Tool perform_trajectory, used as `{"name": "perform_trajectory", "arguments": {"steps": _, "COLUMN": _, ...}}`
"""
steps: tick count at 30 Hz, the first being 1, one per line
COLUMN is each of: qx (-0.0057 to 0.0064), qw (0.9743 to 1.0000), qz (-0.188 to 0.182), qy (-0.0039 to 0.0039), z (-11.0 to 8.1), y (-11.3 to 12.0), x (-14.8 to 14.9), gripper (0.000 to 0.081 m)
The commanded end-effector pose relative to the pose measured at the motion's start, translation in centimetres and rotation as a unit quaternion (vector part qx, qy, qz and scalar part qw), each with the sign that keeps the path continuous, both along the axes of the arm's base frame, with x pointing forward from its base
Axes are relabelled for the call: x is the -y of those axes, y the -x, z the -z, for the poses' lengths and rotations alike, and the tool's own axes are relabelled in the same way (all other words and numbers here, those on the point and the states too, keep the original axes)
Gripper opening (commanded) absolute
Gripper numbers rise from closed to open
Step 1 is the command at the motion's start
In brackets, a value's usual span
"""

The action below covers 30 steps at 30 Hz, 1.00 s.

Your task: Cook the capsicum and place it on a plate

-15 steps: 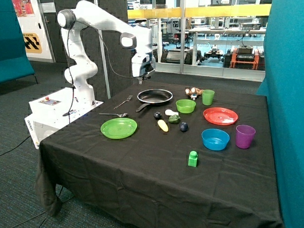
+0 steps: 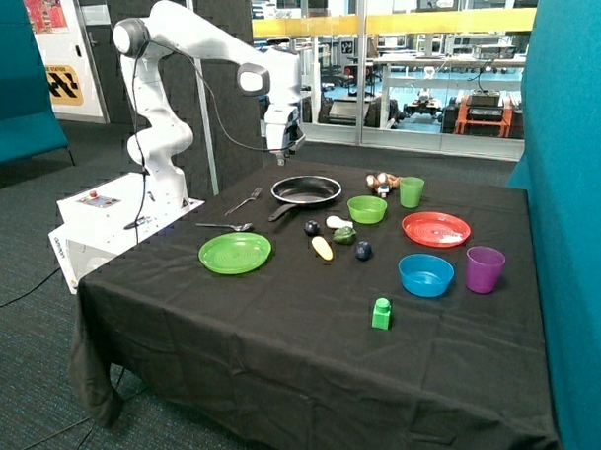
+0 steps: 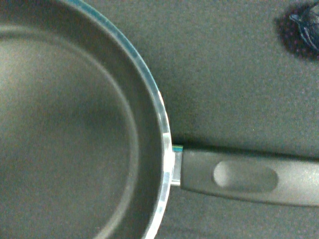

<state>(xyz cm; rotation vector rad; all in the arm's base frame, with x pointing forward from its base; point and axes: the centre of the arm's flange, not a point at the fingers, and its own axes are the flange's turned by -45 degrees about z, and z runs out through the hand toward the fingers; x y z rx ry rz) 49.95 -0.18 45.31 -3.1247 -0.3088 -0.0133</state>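
The dark green capsicum (image 2: 345, 234) lies on the black cloth between the frying pan (image 2: 306, 190) and the blue bowl, next to a yellow piece (image 2: 322, 248). The bright green plate (image 2: 235, 252) lies empty near the table's front left. My gripper (image 2: 280, 159) hangs in the air just above the pan's far left rim and holds nothing that shows. The wrist view looks straight down on the empty pan (image 3: 65, 124) and its handle (image 3: 244, 177). The capsicum is out of the wrist view.
Two dark balls (image 2: 311, 226) (image 2: 364, 249) lie by the capsicum. A green bowl (image 2: 367, 209), green cup (image 2: 411, 191), red plate (image 2: 436, 229), blue bowl (image 2: 425, 274), purple cup (image 2: 484, 268) and green block (image 2: 380, 314) stand to the right. A fork (image 2: 244, 200) and spoon (image 2: 224, 225) lie left of the pan.
The wrist has turned slightly. Nothing on the table has moved.
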Motion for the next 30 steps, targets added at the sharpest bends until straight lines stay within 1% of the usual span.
{"name": "perform_trajectory", "arguments": {"steps": 1, "qx": -0.0041, "qw": 0.9995, "qz": -0.031, "qy": 0.00135, "z": -0.3, "y": -0.3, "x": 0.4, "gripper": 0.0631}}
{"name": "perform_trajectory", "arguments": {"steps": 2, "qx": -0.0041, "qw": 0.9996, "qz": -0.029, "qy": 0.00134, "z": -0.2, "y": -0.3, "x": 0.4, "gripper": 0.063}}
{"name": "perform_trajectory", "arguments": {"steps": 5, "qx": -0.0041, "qw": 1.0, "qz": 0.004, "qy": 0.0012, "z": 0.1, "y": -0.9, "x": 0.9, "gripper": 0.0622}}
{"name": "perform_trajectory", "arguments": {"steps": 6, "qx": -0.0041, "qw": 1.0, "qz": 0.006, "qy": 0.00119, "z": 0.2, "y": -1.1, "x": 1.0, "gripper": 0.0619}}
{"name": "perform_trajectory", "arguments": {"steps": 7, "qx": -0.0042, "qw": 0.9996, "qz": 0.027, "qy": 0.00111, "z": 0.5, "y": -1.6, "x": 1.2, "gripper": 0.0617}}
{"name": "perform_trajectory", "arguments": {"steps": 9, "qx": -0.0042, "qw": 0.999, "qz": 0.044, "qy": 0.00104, "z": 0.8, "y": -2.5, "x": 1.4, "gripper": 0.061}}
{"name": "perform_trajectory", "arguments": {"steps": 13, "qx": -0.0042, "qw": 0.9986, "qz": 0.053, "qy": 0.001, "z": 1.1, "y": -3.4, "x": 1.6, "gripper": 0.0601}}
{"name": "perform_trajectory", "arguments": {"steps": 20, "qx": -0.0042, "qw": 0.9977, "qz": 0.068, "qy": 0.00093, "z": 1.8, "y": -4.7, "x": 1.8, "gripper": 0.0611}}
{"name": "perform_trajectory", "arguments": {"steps": 25, "qx": -0.0042, "qw": 0.9973, "qz": 0.073, "qy": 0.00091, "z": 3.0, "y": -5.6, "x": 1.9, "gripper": 0.0639}}
{"name": "perform_trajectory", "arguments": {"steps": 30, "qx": -0.0042, "qw": 0.9973, "qz": 0.074, "qy": 0.00091, "z": 4.2, "y": -6.7, "x": 1.9, "gripper": 0.0645}}
